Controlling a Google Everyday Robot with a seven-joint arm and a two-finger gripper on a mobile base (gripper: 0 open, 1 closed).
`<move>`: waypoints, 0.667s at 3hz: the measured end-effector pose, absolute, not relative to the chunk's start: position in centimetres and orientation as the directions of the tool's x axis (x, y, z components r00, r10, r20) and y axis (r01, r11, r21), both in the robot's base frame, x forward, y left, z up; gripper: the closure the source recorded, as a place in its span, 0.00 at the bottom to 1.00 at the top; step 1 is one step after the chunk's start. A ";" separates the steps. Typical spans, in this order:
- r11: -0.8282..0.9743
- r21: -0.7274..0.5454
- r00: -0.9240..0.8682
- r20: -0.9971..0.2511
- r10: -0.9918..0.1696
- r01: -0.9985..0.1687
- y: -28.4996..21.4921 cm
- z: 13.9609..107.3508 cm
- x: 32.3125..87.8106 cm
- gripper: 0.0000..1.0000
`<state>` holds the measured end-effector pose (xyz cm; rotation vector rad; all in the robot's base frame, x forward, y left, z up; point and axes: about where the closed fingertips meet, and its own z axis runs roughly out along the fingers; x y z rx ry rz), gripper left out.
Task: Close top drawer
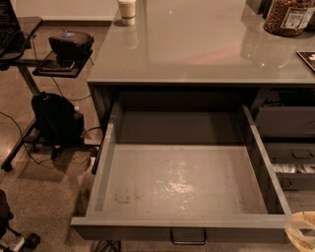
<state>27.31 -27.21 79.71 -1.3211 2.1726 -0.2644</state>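
The top drawer (184, 179) stands pulled fully out from under the grey countertop (197, 49). Its pale scuffed floor is bare and holds nothing. Its flat front runs along the bottom of the view, with the small handle (188, 238) at its centre. Only a pale, rounded part of my gripper (301, 231) shows, in the bottom right corner just beyond the drawer's front right corner. It does not touch the handle.
Shallower grey drawer fronts (285, 120) stack to the right of the open drawer. A cup (127, 11) and a jar (288, 17) stand on the countertop. To the left are a black bag (56, 120) on the floor, cables, and a side stand with a dark device (69, 47).
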 end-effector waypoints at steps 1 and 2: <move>0.374 -0.421 -0.257 -0.308 -0.916 -0.827 -25.9 79.2 26.4 1.00; 0.155 -0.340 -0.100 -0.172 -0.980 -0.928 -25.2 76.5 23.3 1.00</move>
